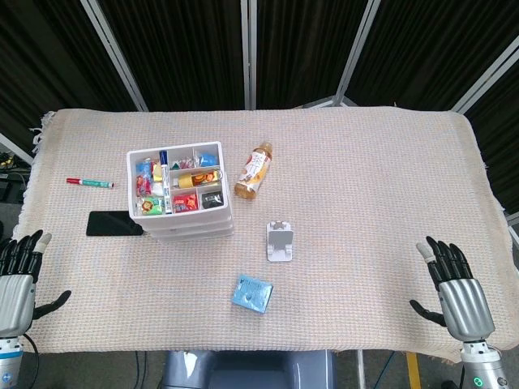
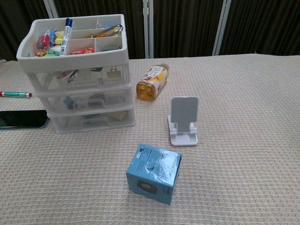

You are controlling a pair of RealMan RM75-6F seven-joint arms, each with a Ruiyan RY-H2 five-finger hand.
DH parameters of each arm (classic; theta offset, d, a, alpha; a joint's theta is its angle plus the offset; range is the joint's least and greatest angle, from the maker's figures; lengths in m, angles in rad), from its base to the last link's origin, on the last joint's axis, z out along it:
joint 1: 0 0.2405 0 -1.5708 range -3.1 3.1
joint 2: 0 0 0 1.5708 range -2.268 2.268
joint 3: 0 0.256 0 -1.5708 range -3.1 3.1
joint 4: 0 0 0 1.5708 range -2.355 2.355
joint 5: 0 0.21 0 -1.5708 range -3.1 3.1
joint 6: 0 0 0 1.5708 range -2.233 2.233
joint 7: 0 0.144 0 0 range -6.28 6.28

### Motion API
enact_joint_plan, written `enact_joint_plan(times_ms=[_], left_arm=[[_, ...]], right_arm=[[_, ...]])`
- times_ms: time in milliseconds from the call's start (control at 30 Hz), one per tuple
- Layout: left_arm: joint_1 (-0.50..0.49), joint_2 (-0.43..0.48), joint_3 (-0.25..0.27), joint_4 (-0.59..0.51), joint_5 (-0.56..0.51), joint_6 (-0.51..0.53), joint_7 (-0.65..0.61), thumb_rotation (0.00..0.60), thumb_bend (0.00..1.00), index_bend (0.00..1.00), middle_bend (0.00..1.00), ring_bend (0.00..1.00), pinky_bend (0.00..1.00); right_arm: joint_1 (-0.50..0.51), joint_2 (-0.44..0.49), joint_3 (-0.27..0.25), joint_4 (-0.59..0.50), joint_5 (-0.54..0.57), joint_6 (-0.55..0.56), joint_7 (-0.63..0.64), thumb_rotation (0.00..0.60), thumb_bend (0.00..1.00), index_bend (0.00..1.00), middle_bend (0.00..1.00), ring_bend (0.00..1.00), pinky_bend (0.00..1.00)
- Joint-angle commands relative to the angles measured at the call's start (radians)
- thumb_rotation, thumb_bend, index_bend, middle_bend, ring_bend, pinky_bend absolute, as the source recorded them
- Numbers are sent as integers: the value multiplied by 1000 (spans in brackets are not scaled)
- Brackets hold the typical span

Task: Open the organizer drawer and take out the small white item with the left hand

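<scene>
A white plastic organizer with three shut translucent drawers stands left of centre on the cloth. Its top tray holds small colourful items and a marker. Through the drawer fronts I make out clips and pale shapes, but no clear small white item. My left hand hovers open at the near left edge, well away from the organizer. My right hand is open at the near right edge. Neither hand shows in the chest view.
A tea bottle lies right of the organizer. A white phone stand and a blue box sit nearer me. A black phone and a red-green marker lie left.
</scene>
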Motion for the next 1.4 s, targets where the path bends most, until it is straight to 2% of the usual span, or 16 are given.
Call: enact_joint_plan(times_ms=[33,700,767,800,867,900,967,1000,1100,1200,1400], left_arm=[[-1,3,1,-3,0,-2,-2,600,16,0,0,0,0],[-7,-1,4,-4,12,-7,-8,600,35,0,0,0,0],[-9,-9,2,-1,29,4,-24,600,64,0,0,0,0],[-11,-13,1,1,38,10,-33,600,109,0,0,5,13],[-14,-26,-2,5,60,24,-60,600,212,0,73,110,116],[-16,-34,-3,8,70,30,-77,600,270,0,166,217,213],[-23,-49,-5,13,87,36,-105,600,334,0,307,351,321],[-29,-54,-1,10,95,28,-130,600,387,0,429,455,400],[-46,-65,6,-1,109,6,-194,600,498,0,623,621,507],[-77,-68,23,-19,124,-47,-273,600,535,0,700,685,544],[-150,-36,69,-98,109,-214,-409,600,636,0,742,721,578]], right_arm=[[0,-1,0,1,-1,0,-1,600,20,0,0,0,0],[-4,8,1,-9,2,3,8,600,19,0,0,0,0],[-4,9,-1,-10,1,3,10,600,19,0,0,0,0],[-4,9,-1,-9,2,2,11,600,19,0,0,0,0],[-4,10,-1,-9,6,-1,13,600,19,0,0,0,0],[-4,11,-1,-11,7,-2,15,600,19,0,0,0,0],[-4,12,-2,-13,6,-3,15,600,20,0,0,0,0],[-4,12,-3,-14,4,-2,13,600,20,0,0,0,0],[-5,12,-6,-14,3,-5,9,600,20,0,0,0,0],[-5,14,-7,-18,6,-10,7,600,19,0,0,0,0],[-6,21,-5,-24,10,-10,17,600,19,0,0,0,0]])
